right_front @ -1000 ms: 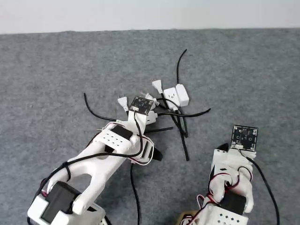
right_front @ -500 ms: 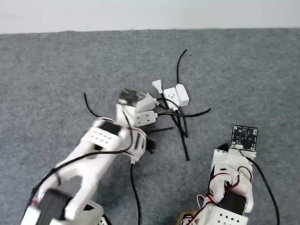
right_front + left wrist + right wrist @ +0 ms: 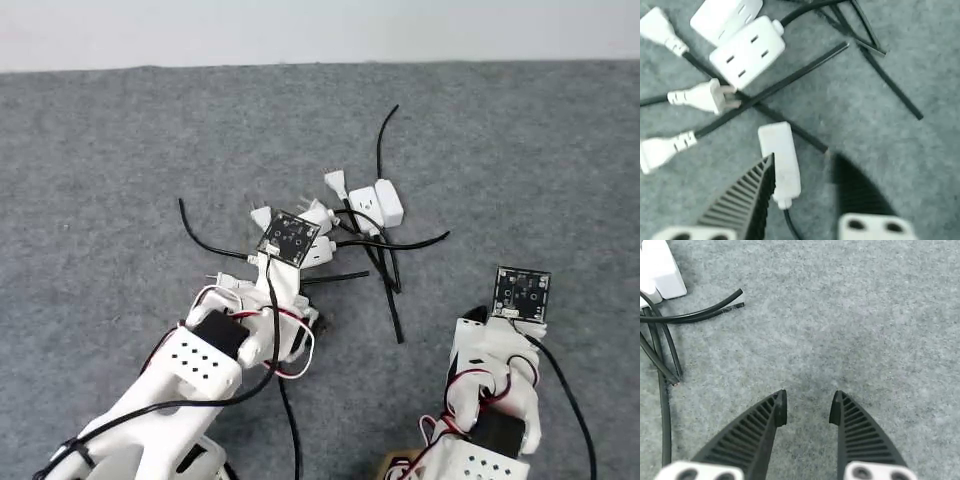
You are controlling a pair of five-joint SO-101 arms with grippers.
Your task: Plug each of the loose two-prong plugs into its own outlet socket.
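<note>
Over the last second the left arm is swung briefly aside and brought back. The left gripper [image 3: 804, 161] is now set slightly further back from the slotted outlet block [image 3: 747, 52] than it was. Its jaws are partly closed and still closing and nothing is held. No plug or socket appears to be shifted by the swing, so the task is judged not to be advanced: no plug is seated yet, and only the approach is altered. The right gripper [image 3: 807, 410] is left where it was, narrowly parted and empty over bare carpet [image 3: 865, 315], well away from the outlet block.

In the high view, what lies under the left jaws is covered by the gripper's own body [image 3: 290, 238]. In the left wrist view a white oblong piece [image 3: 780, 157] with a cord at its end is shown between the jaws, just beside one finger [image 3: 752, 192]. It is perhaps a single socket rather than a plug body, since its face is blurred. A two-prong plug [image 3: 702, 96] is shown between this piece and the outlet block.
</note>
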